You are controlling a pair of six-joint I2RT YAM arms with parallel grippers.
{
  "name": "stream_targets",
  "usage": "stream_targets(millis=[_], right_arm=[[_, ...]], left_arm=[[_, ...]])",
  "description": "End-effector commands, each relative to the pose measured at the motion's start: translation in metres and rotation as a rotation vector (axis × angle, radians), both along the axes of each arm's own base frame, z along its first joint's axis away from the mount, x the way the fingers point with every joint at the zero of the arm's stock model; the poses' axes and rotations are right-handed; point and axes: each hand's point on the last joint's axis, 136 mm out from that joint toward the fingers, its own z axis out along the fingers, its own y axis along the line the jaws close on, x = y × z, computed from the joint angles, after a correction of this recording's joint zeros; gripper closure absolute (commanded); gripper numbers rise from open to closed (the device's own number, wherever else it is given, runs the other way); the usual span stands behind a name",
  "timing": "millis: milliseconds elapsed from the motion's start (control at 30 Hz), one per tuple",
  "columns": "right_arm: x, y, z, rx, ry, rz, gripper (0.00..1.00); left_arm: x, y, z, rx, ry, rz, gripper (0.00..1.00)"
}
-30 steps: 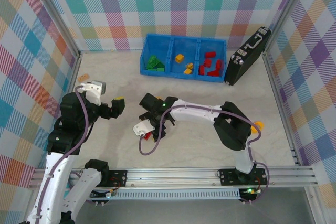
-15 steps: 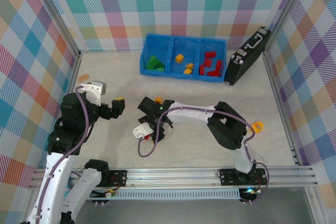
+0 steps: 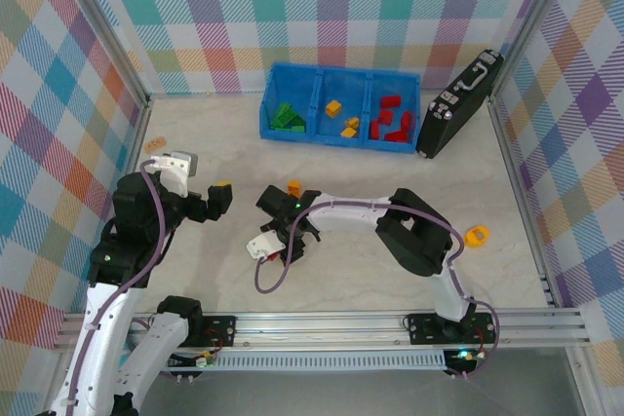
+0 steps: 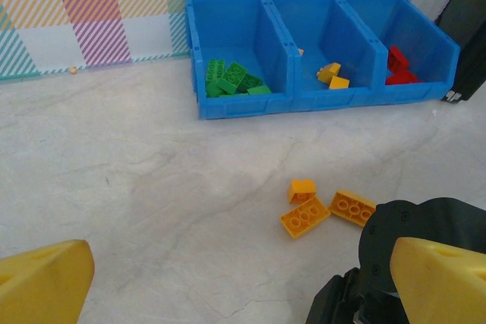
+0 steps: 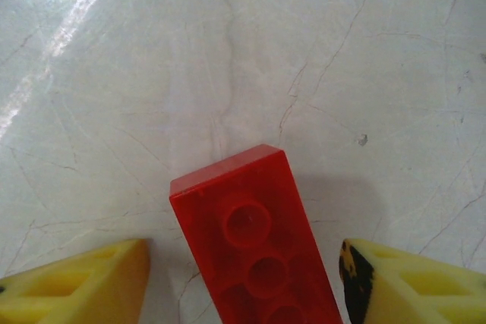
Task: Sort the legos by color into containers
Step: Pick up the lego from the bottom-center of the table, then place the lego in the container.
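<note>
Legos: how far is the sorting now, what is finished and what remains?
Done: green legos, yellow legos and red legos lie in separate compartments of the tray. In hand: the right hand is open around a red lego on the table, not yet gripping. Left: that one, plus three orange legos loose on the table. The left hand hangs open, holding nothing.
</note>
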Motion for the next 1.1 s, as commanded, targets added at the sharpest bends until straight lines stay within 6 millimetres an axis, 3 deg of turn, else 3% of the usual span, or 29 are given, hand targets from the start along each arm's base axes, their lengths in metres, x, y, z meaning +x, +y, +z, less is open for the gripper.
stream_targets(millis=[0, 167, 500, 633, 733, 900, 1067], right_arm=[[-0.009, 0.001, -0.008, -0.010, 0.044, 0.000, 0.37], [-0.009, -0.006, -0.012, -0.024, 0.062, -0.016, 0.51], [0.003, -0.018, -0.008, -0.016, 0.085, -0.065, 0.63], [0.015, -0.030, 0.010, 0.025, 0.080, -0.125, 0.67], [0.037, -0.047, 0.036, 0.049, 0.077, -0.213, 0.72], [0.080, -0.093, 0.076, 0.082, 0.033, -0.397, 0.77], [0.138, -0.148, 0.121, 0.203, -0.125, -0.601, 0.77]], left_arm=[[0.002, 0.002, 0.001, -0.006, -0.012, 0.005, 0.00], [0.002, 0.002, 0.000, -0.008, -0.010, 0.005, 0.00], [0.003, 0.001, -0.002, -0.008, -0.003, 0.004, 0.00], [0.004, 0.001, -0.003, -0.010, 0.003, 0.000, 0.00], [0.005, 0.000, -0.004, -0.008, 0.006, -0.001, 0.00], [0.006, 0.000, -0.005, -0.009, 0.009, -0.005, 0.00], [0.014, -0.010, -0.010, -0.032, 0.028, -0.048, 0.00]])
